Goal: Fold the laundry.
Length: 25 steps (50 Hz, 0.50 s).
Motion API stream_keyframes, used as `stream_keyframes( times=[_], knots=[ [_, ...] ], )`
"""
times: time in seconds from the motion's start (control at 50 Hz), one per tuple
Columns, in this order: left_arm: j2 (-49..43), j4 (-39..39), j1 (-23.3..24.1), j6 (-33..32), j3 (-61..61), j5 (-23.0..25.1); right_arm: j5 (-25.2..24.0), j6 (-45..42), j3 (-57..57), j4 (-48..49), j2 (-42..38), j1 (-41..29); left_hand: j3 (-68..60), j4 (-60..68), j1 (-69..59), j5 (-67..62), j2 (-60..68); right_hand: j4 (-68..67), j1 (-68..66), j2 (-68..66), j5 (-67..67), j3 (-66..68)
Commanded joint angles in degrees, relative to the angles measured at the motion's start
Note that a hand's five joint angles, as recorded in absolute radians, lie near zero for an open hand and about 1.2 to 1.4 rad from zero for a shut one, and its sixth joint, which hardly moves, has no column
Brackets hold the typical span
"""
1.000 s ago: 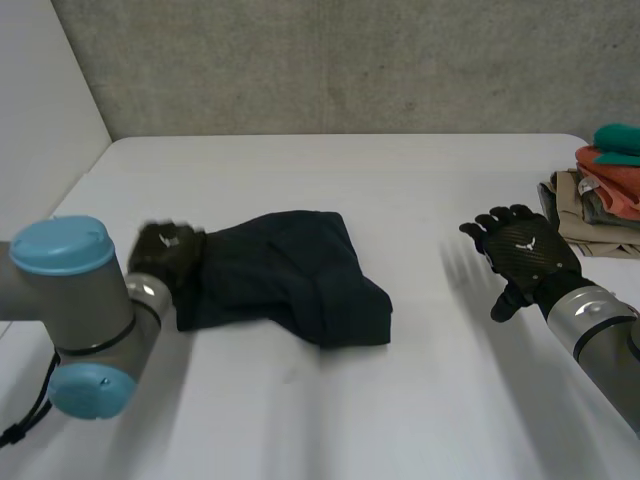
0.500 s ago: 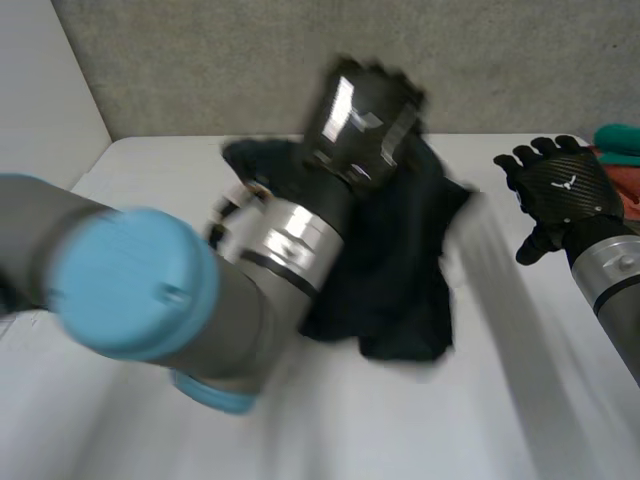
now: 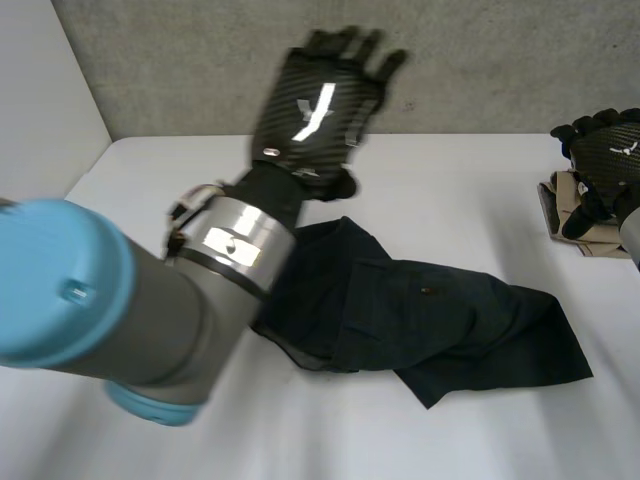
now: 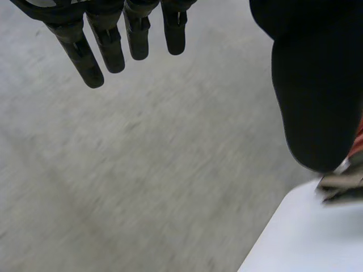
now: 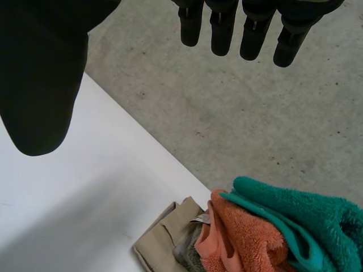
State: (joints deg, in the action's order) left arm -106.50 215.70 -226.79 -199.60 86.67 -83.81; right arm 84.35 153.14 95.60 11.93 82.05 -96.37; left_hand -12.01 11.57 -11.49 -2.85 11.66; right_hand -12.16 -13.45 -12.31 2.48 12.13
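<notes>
Left robot hand [image 3: 320, 100] hangs high over the tabletop [image 3: 450, 190], fingers [image 4: 108, 48] straight and apart, holding nothing. Below it the dark garment [image 3: 440, 310] lies sprawled, its long axis running left to right. Its left end is probably under that forearm, hidden. Right robot hand [image 3: 605, 160], fingers likewise spread and empty, hovers over the folded pile [image 3: 565, 215], beyond the garment's right end.
</notes>
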Motion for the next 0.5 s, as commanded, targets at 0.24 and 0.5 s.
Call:
stream_keyframes(
  times=[0.24, 0.5],
  knots=[
    [3.32, -21.98, -18.24, -0.09, 12.29, 0.05, -5.43, -1.17, -3.58, -17.64, -6.46, -20.17, 0.28, 0.16, -0.23, 1.12, 0.07, 2.16, 3.45, 2.31, -2.48, -2.13],
    [-3.62, -26.82, -17.28, -1.41, 15.28, 0.40, 3.27, -4.77, 3.53, -5.08, -11.56, -24.57, -0.06, 0.50, -0.57, 0.78, 0.41, 2.16, 3.45, 2.31, -2.48, -2.13]
  ],
)
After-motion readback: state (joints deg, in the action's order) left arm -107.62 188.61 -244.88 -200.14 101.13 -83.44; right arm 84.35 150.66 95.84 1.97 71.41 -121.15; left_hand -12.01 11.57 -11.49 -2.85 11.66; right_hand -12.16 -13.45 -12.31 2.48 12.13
